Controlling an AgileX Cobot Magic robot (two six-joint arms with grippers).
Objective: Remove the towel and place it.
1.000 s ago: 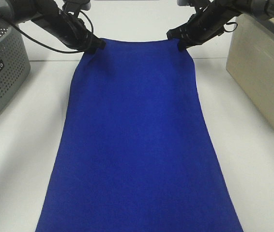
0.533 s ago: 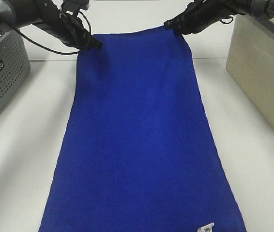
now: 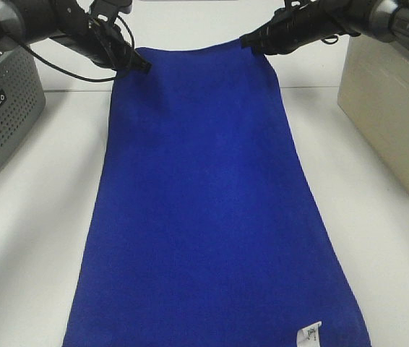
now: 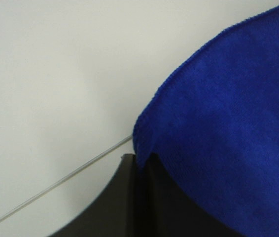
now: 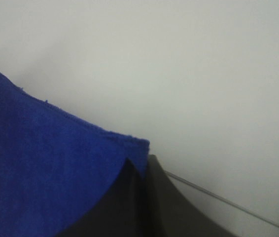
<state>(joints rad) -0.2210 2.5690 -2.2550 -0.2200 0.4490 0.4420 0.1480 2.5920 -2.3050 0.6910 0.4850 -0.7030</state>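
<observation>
Both arms reach inward over the table (image 3: 38,217); left gripper (image 3: 141,66) and right gripper (image 3: 251,41) each pinch a far corner of the towel (image 3: 212,210) (jaws pressed together), which drapes toward the camera between grey basket (image 3: 2,108) and beige bin (image 3: 392,108).

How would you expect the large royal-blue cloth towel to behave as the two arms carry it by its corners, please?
The large royal-blue cloth towel is probably floppy: its top edge sags slightly between the left tool and right tool. It likely weighs little, since pinched corners alone hold it. Its lower end with the white tag may drag along the white table.
</observation>
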